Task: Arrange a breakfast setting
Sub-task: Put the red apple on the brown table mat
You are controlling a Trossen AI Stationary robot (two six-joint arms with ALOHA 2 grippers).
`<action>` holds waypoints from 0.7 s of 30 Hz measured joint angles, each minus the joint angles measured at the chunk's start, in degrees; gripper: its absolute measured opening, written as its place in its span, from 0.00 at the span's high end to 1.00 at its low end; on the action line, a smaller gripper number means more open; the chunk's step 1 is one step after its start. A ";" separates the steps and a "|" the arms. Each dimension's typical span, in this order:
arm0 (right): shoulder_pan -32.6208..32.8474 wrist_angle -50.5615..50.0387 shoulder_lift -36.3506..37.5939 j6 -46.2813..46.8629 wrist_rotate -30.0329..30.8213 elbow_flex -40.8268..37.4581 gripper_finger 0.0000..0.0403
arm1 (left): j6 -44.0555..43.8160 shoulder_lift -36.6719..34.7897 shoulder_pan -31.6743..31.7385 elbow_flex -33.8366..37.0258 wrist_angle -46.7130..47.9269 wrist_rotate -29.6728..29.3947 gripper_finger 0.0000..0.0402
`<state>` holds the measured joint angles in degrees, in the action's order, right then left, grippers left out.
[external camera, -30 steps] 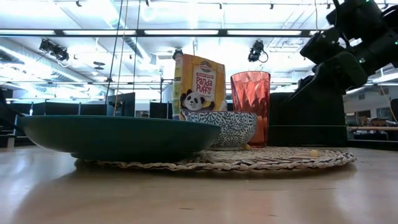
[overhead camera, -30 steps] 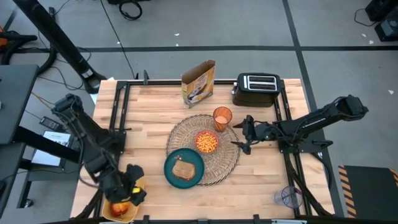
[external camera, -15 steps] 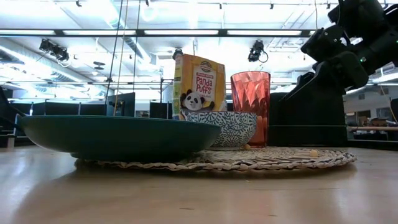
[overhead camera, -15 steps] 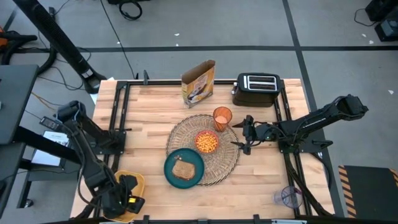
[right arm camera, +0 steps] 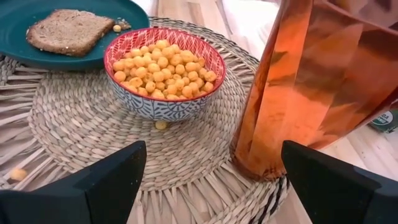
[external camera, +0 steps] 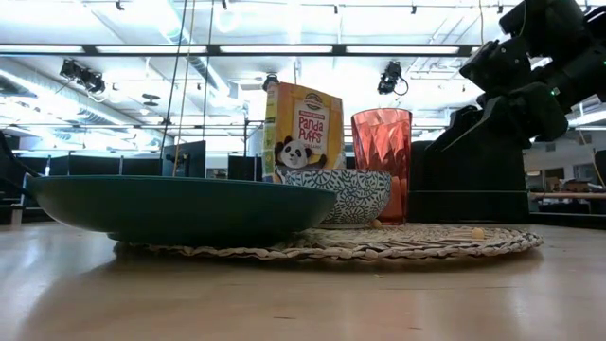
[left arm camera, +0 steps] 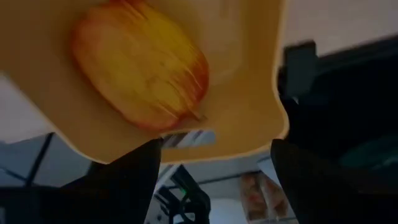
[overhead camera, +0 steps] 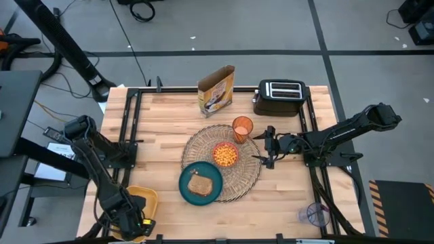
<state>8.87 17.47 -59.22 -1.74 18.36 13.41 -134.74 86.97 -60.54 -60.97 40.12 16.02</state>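
Observation:
A woven straw placemat [overhead camera: 245, 173] lies mid-table. On it rest a teal plate [overhead camera: 184, 190] with a brown toast slice [overhead camera: 201, 184], a small bowl [overhead camera: 226, 154] of cereal puffs, red inside, and an orange translucent cup [overhead camera: 242, 127]. A red-and-yellow apple [left arm camera: 140, 68] lies in a yellow dish [overhead camera: 144, 200] at the near left corner. My left gripper [overhead camera: 131, 227] hangs over that dish, open, its fingers beside the apple [left arm camera: 216, 149]. My right gripper [overhead camera: 266, 148] is open just right of the placemat, facing the cup [right arm camera: 317, 87]. The spoon is out of view.
A cereal box [overhead camera: 217, 88] and a black toaster [overhead camera: 279, 97] stand at the table's far side. A clear plastic cup [overhead camera: 314, 214] stands by the near right corner. Bare wood lies left of the placemat.
My left gripper has gone toward the table's near edge and now covers the apple in the yellow dish, which showed from above a second ago. The apple and dish have stayed in place.

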 joint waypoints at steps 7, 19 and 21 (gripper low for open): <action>-0.05 -0.43 0.00 -0.43 -0.31 0.00 0.05 | -0.37 1.23 0.54 0.02 8.40 3.64 0.22; -0.05 -0.78 0.00 -0.87 -0.43 0.00 0.05 | 1.64 3.62 3.26 -0.02 3.53 7.47 0.22; -0.05 -0.90 0.00 -0.87 -0.43 0.00 0.05 | 1.67 4.02 3.19 -0.02 3.11 8.53 0.22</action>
<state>8.82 16.58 -59.22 -2.61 17.93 13.41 -133.08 90.99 -57.35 -60.99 43.23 24.55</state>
